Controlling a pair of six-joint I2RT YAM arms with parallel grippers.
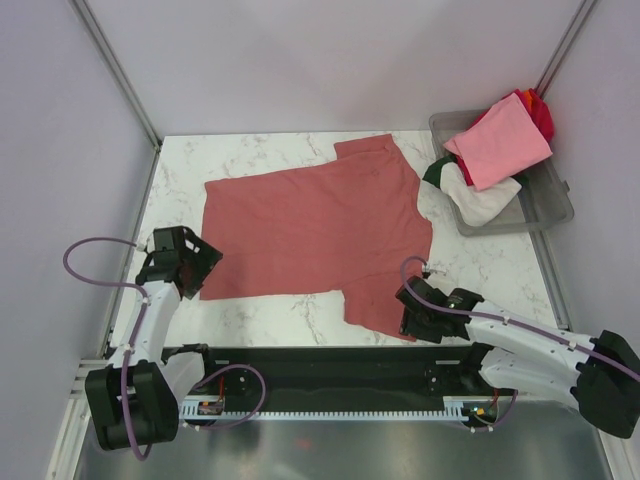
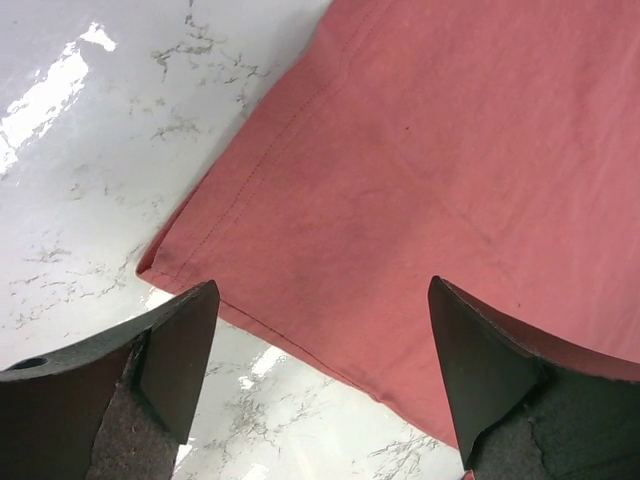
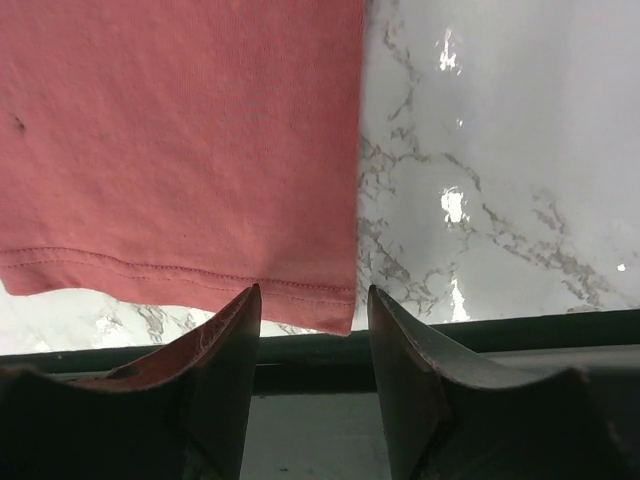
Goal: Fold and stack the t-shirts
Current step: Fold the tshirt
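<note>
no readable text, no labels, no brand marks, no numbers in any view

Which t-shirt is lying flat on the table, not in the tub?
The dusty brick-red t-shirt. It is spread out flat on the table; the pink, white, green and bright red ones sit piled in the tub.

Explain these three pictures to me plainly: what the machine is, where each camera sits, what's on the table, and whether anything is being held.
Two robot arms are bolted at the table's near edge. The overhead view shows both; the other two come from cameras on each wrist. A brick-red t-shirt lies flat on the marble table. A clear tub at the far right holds more shirts, a pink one on top. The left gripper hangs open over the shirt's corner. The right gripper sits at a sleeve hem, jaws apart. Nothing is held.
</note>
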